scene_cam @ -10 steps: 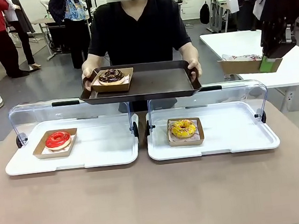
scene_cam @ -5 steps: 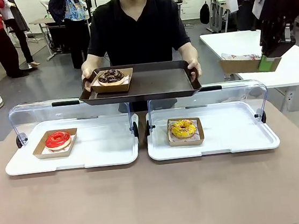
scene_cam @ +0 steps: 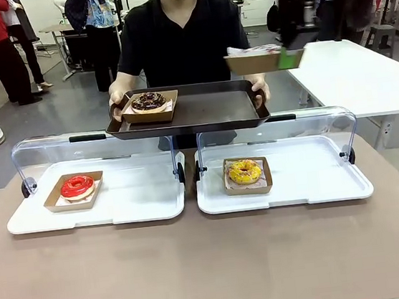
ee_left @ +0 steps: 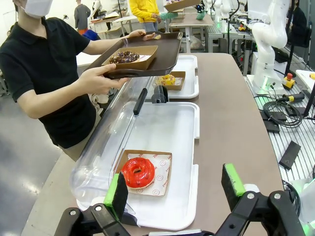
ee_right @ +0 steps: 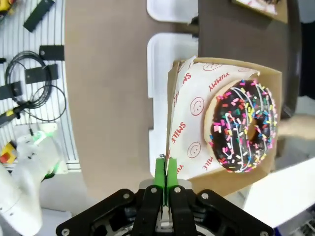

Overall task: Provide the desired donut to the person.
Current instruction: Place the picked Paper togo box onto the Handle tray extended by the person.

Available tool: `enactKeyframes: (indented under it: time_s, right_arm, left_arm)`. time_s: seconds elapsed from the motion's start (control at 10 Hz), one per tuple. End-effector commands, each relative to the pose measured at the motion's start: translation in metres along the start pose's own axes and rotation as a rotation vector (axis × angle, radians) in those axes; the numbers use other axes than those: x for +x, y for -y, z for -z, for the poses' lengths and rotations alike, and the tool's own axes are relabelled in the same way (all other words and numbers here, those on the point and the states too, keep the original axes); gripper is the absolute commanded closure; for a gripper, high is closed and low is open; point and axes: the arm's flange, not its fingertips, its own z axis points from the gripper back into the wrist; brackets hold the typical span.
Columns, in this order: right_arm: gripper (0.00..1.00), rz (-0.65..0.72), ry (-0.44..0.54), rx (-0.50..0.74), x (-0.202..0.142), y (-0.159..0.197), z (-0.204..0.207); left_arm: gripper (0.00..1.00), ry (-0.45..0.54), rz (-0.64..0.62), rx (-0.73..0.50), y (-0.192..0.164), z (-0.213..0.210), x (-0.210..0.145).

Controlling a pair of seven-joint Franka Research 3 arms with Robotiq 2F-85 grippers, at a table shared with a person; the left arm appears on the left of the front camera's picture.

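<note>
The person (scene_cam: pixel 184 43) in black stands at the far side and holds out a dark brown tray (scene_cam: pixel 210 112) with both hands. A chocolate donut (scene_cam: pixel 148 101) in a cardboard box sits at its left end. My right gripper (scene_cam: pixel 289 58), blurred, hangs above the tray's right end, shut on the rim of a cardboard box (scene_cam: pixel 258 61). In the right wrist view the gripper (ee_right: pixel 166 172) pinches that box (ee_right: pixel 221 81), which carries a chocolate sprinkle donut (ee_right: pixel 243 125) on printed paper. My left gripper (ee_left: pixel 174 189) is open off the table's left end, with a red donut (ee_left: pixel 138 172) ahead of it.
Two white display trays with raised clear lids lie on the table. The left one (scene_cam: pixel 133 200) holds the red donut (scene_cam: pixel 77 186), the right one (scene_cam: pixel 310 173) a yellow donut (scene_cam: pixel 244 171). A white table (scene_cam: pixel 364 73) stands at the back right. Bystanders are far behind.
My right arm has swung left from the far right, carrying the boxed sprinkle donut to above the right end of the person's tray. The person and tray hold still.
</note>
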Motion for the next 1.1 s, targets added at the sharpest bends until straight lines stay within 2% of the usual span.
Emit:
enactKeyframes:
  time_s: [0.0, 0.4, 1.0]
  right_arm:
    - [0.98, 0.01, 0.012, 0.028, 0.013, 0.048, 0.025]
    - [0.98, -0.016, 0.085, 0.028, 0.02, 0.098, 0.084]
    - [0.98, -0.002, 0.104, 0.041, 0.022, 0.121, 0.133]
  left_arm:
    - [0.0, -0.005, -0.008, 0.01, 0.0, -0.001, 0.002]
    - [0.0, -0.005, -0.008, 0.01, 0.0, -0.001, 0.002]
    - [0.0, -0.005, -0.008, 0.01, 0.0, -0.001, 0.002]
